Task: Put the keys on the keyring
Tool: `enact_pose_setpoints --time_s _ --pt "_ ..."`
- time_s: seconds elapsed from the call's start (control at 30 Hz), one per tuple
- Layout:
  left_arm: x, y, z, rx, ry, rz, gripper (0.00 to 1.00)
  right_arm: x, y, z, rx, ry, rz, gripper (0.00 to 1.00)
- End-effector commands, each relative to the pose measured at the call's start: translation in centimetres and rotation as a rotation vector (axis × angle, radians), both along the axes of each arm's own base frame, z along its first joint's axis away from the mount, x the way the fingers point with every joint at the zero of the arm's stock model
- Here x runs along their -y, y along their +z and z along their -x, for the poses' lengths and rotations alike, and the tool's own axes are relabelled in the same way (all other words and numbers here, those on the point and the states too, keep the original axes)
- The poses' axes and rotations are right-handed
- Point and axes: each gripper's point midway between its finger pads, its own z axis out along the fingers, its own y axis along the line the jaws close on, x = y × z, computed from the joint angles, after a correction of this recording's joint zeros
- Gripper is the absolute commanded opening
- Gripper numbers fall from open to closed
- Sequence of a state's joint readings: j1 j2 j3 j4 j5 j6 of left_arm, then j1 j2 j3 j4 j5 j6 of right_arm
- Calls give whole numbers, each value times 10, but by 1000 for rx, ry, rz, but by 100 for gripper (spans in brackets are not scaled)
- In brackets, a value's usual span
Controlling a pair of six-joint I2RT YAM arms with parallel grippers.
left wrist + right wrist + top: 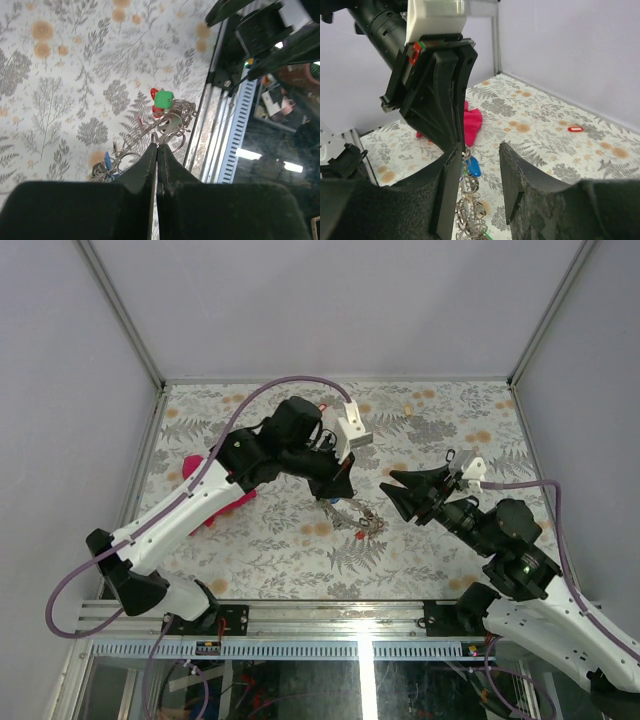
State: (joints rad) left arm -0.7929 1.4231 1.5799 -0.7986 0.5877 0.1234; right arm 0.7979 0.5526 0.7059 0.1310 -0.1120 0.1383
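The keyring (350, 513), fringed with keys (469, 200), sits mid-table on the right arm's side of the magenta cloth (472, 122), well apart from it; the left gripper (338, 490) is clamped tight on the ring's upper edge, fingers pointing down at a shallow slant; whether the bunch is clear of the table I cannot tell. Its long axis trails from that pinch away from the cloth, toward the right gripper (395, 497), which is the nearer free hand; its jaws stand apart and empty, higher than the bunch and aimed at it, fingertips just beside the dangling keys. A blue tag (474, 167) shows on the bunch's cloth-side face.
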Motion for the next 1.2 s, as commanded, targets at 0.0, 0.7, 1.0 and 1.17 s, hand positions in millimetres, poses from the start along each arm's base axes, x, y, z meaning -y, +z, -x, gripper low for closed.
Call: enact_pose_setpoints --time_s 0.0,0.7,1.0,1.17 --pt "-12 -9 -11 63 90 -166 0 14 4 -7 23 -82 -23 43" --pt "-19 -19 -41 133 289 -375 0 -28 -53 -2 6 102 52 69" --pt "-11 -11 -24 176 193 -322 0 -57 -61 -8 -2 198 99 71" --pt "-10 -6 -18 180 176 -289 0 -63 -68 -8 -25 224 125 71"
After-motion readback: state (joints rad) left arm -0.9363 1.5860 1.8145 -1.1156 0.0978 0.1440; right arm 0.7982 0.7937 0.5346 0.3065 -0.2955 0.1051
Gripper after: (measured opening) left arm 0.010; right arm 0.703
